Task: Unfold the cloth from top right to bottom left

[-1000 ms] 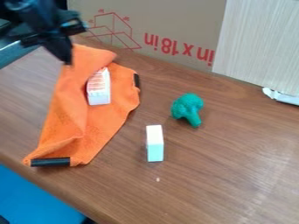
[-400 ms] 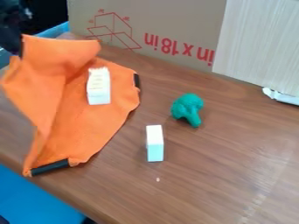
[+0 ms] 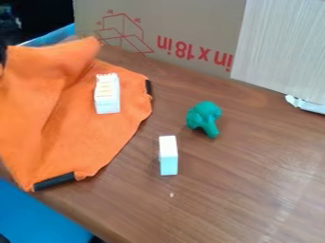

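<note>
Our tool [image 3: 3, 54] is at the left edge, beside the cloth's raised upper-left part; we cannot tell whether it is wide or narrow. From there the orange cloth [image 3: 89, 133] spreads over the left of the tabletop [image 3: 234, 190], under the white block [image 3: 107, 97]. We should draw toward bottom left, low and slow, lest the block drag, then lower the edge flat.

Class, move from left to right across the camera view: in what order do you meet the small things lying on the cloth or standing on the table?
White block on the orange cloth → pale block on the table → green broccoli
</note>
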### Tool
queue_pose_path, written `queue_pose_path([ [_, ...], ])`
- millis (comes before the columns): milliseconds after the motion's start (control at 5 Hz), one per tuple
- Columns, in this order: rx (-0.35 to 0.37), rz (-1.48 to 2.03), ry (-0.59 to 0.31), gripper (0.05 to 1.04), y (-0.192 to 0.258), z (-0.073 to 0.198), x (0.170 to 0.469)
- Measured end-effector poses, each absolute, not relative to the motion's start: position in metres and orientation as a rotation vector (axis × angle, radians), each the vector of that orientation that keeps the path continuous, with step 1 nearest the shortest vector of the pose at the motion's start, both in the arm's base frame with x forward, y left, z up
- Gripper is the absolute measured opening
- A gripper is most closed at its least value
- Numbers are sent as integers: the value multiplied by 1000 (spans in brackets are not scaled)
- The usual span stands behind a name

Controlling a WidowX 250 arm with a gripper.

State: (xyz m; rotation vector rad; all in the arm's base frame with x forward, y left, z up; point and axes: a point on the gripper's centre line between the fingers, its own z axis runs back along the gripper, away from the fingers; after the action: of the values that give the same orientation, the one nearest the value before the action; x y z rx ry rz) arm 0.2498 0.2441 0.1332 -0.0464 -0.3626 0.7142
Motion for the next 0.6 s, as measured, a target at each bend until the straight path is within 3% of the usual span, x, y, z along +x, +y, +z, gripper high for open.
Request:
queue_pose_path([
  [600,90,869,-300,50,263,114,222],
])
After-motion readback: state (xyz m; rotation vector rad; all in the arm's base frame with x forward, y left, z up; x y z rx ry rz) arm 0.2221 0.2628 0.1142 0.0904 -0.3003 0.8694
